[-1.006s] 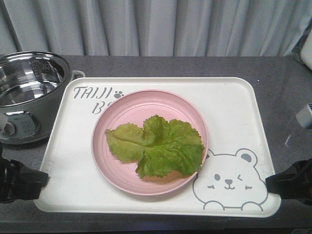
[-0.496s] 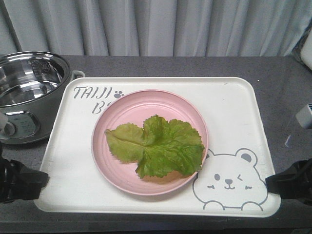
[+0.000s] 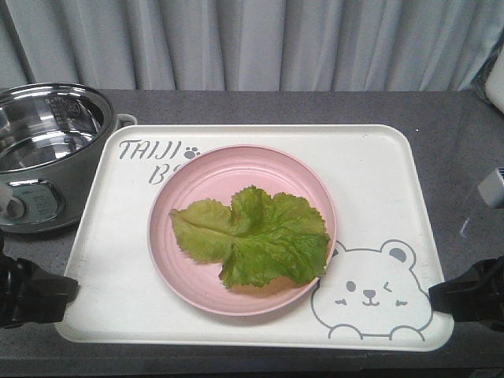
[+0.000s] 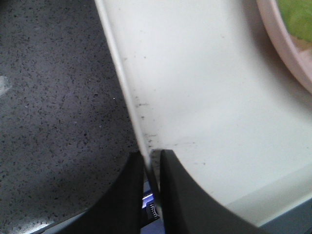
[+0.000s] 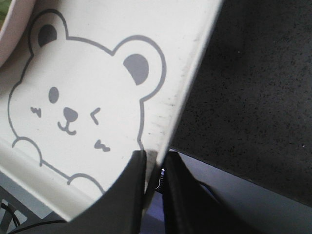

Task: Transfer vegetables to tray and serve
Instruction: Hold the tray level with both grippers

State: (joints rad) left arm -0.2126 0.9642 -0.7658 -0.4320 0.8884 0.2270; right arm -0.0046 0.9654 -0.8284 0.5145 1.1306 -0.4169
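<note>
**Gripper pinching tray edge**

The left gripper point(image 4: 150, 160) has two black fingers point(image 4: 130, 195) closed on the cream tray point(image 4: 204, 97) rim. Speckled grey counter point(image 4: 53, 112) lies left. Far right, a pink plate point(image 4: 282, 46) edge holds green lettuce point(image 4: 298, 13).

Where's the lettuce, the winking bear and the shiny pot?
lettuce leaf point(image 3: 256, 236), front view, middle of the leaf.
winking bear drawing point(image 3: 370, 296), front view, its nose.
steel pot point(image 3: 43, 138), front view, its shiny inside wall.
</note>
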